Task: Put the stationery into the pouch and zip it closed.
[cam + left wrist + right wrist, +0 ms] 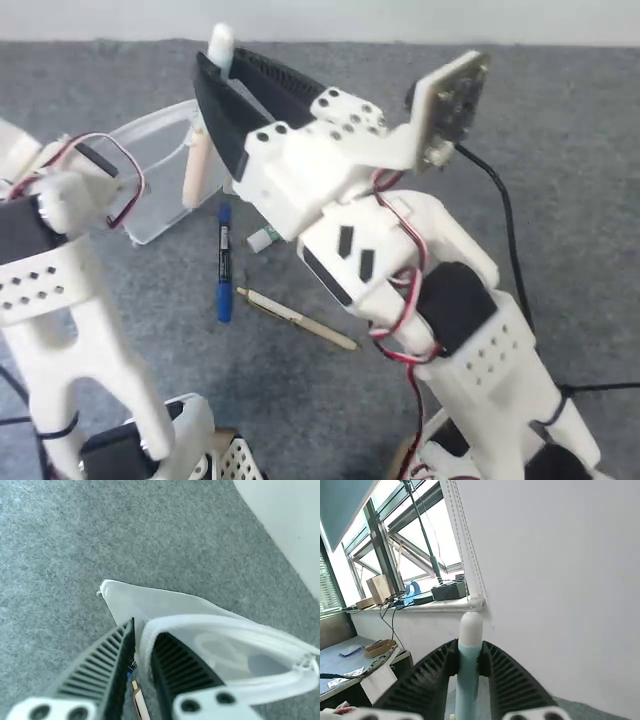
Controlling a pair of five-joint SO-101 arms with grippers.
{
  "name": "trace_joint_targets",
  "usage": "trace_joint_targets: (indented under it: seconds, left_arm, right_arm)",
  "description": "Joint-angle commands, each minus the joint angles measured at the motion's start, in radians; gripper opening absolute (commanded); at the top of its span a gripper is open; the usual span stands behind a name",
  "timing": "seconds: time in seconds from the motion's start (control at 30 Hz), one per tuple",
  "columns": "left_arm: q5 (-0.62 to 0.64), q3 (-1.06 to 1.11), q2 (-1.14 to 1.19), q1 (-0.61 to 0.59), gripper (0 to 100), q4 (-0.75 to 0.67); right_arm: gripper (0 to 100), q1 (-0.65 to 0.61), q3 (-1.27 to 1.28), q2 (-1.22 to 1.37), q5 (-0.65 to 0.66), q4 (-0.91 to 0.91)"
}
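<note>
Held pen [470,625]: white cap up, clamped in right gripper [222,85], jaws tight on the barrel just below the cap. Long axis near upright, slight tilt. In high view the pale barrel comes out under the jaws and runs down to the pouch [160,170]. So the pouch lies below the jaws, roughly along the pen's own axis. Imo next move = lower/release, no re-orient needed.

Pouch: clear, held up off the table [520,130], on the left arm's side. Left gripper [137,630] has its jaws pinched together on the pouch's white rim. Looks like it's holding the mouth open, since the opening gapes just beside the jaws in left wrist view. Left arm is nearer the pouch, right arm nearer the loose items.

Loose on table near the pouch:
- blue pen [224,265], long axis pointing roughly at the pouch
- tan pen [295,318], diagonal, one end just beside the blue pen
- small white/green bit [262,238] btwn blue pen and right arm, can't tell what it is

Hidden/unclear:
- Held pen's mid-barrel is behind the right jaw.
- Can't tell if its lower tip is inside the mouth or against the outside wall.
- Zip slider not made out.
</note>
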Motion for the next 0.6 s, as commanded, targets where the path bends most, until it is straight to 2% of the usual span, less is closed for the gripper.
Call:
trace_joint_targets:
  seconds: [0.0,0.27,0.57]
  left_arm:
    - [-0.008,-0.022,-0.008,0.006,1,-0.006]
    - [-0.008,-0.021,-0.008,0.003,1,-0.006]
    - [-0.008,-0.021,-0.008,0.002,1,-0.005]
  right_arm:
    - [0.6,0.035,-0.049,0.012,-0.008,-0.068]
    - [0.6,0.076,-0.049,0.097,-0.008,-0.216]
    - [0.6,0.096,-0.048,0.165,-0.009,-0.292]
